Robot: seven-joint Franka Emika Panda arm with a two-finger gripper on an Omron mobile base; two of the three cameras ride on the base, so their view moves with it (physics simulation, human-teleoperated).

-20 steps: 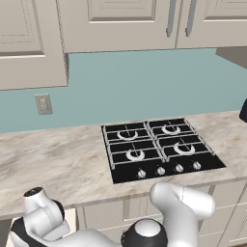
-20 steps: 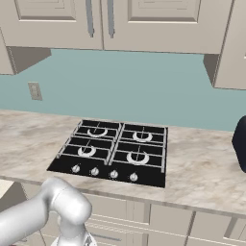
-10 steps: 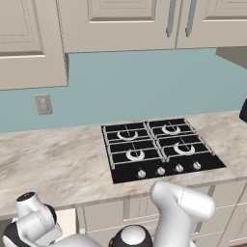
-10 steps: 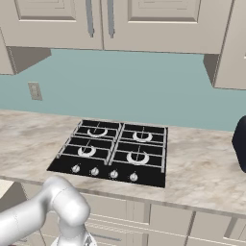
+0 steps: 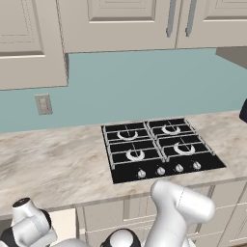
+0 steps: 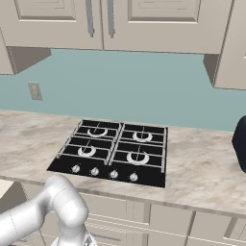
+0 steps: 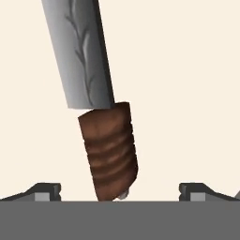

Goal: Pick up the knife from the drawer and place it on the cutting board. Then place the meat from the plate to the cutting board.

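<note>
Knife lying flat on the drawer's pale floor, reddish-brown handle sitting between the gripper's spread fingertips, jaws standing wide, grasping nothing, blade pointing away from the hand.

Metal, wood and stone finishes
The knife pairs a matt grey metal blade with a ribbed brown wooden handle; the tabletop looks like polished marble.

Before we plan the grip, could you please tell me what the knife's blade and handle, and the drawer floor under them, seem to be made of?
Knife: the blade looks like dull grey metal with dark vein-like streaks. The handle looks like reddish-brown wood, matte, with ridged rings; it could be moulded plastic. Drawer floor: plain pale cream, matte, perhaps painted wood or laminate.
</note>
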